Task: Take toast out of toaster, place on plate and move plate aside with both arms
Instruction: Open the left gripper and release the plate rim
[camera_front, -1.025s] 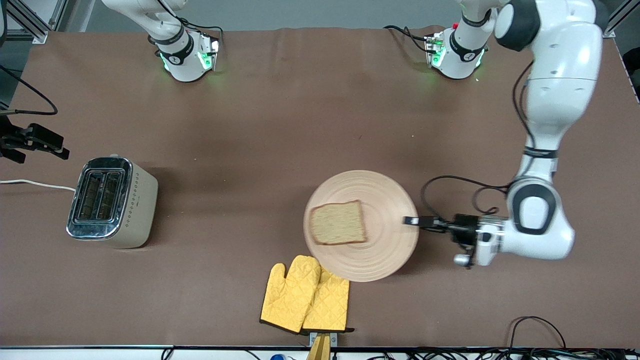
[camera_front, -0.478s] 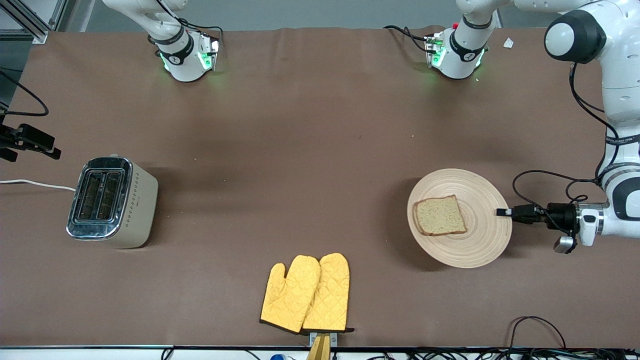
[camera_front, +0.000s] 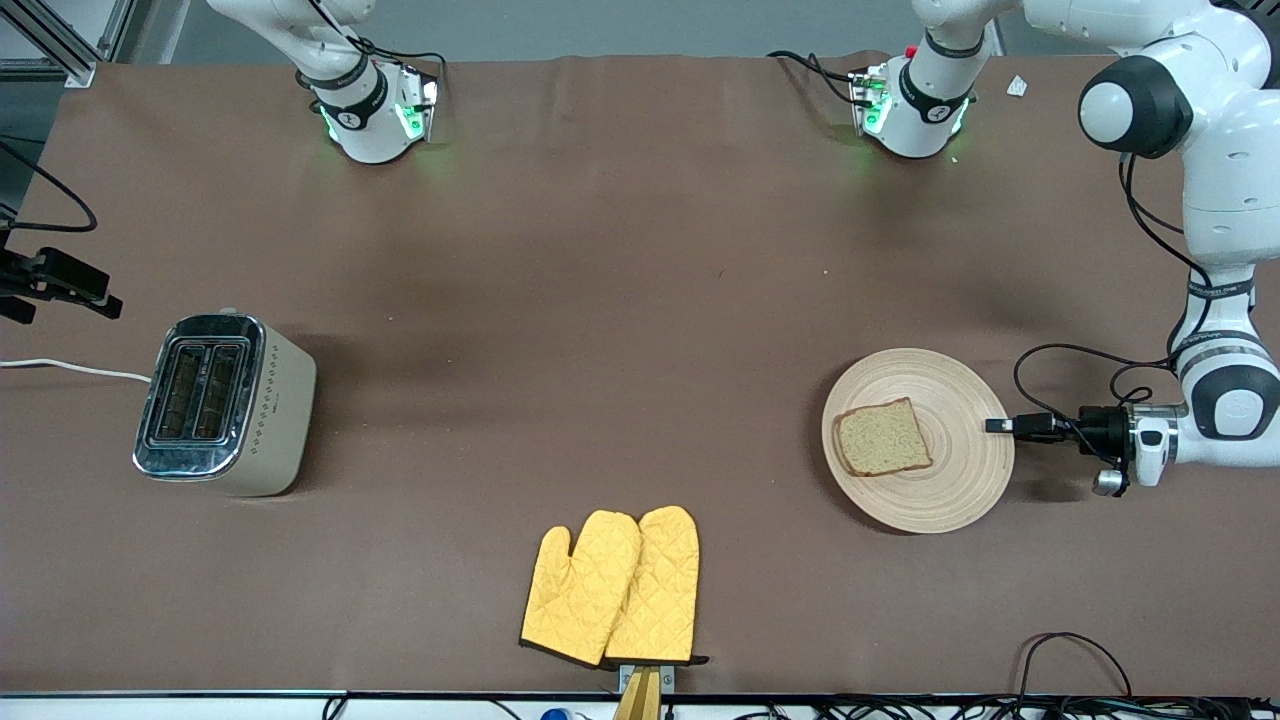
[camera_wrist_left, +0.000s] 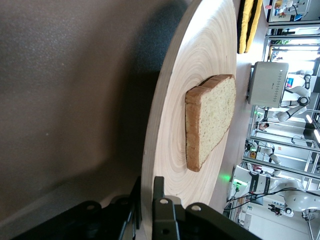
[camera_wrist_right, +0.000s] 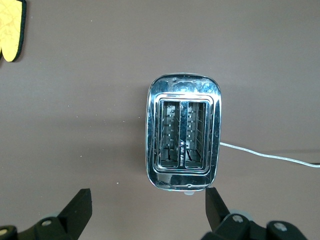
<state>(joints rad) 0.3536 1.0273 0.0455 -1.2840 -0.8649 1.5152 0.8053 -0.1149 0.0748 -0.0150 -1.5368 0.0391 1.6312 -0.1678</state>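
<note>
The plate (camera_front: 918, 440) lies toward the left arm's end of the table (camera_front: 600, 300), and the left gripper (camera_front: 998, 426) has it by the rim on the side facing that end — jaws pinched shut on the wooden edge, one above and one below, as the left wrist view shows. Any further slide would therefore run along the line from the plate's centre out through that grip, and the left arm is the only one within reach of it.

The toast (camera_front: 884, 438) rests flat on the plate, a little off centre, on the half away from the grip: a roughly square brown slice with a darker crust. The plate itself is round, pale wood with ring grooves; whether it sits fully flat or is slightly raised at the gripped edge is hard to tell.

The right gripper (camera_wrist_right: 145, 212) waits well apart, over the toaster (camera_front: 222, 403) at the right arm's end, its jaws wide apart and empty. Both toaster slots look empty. A pair of yellow oven mitts (camera_front: 612, 586) lies nearer the front camera.
</note>
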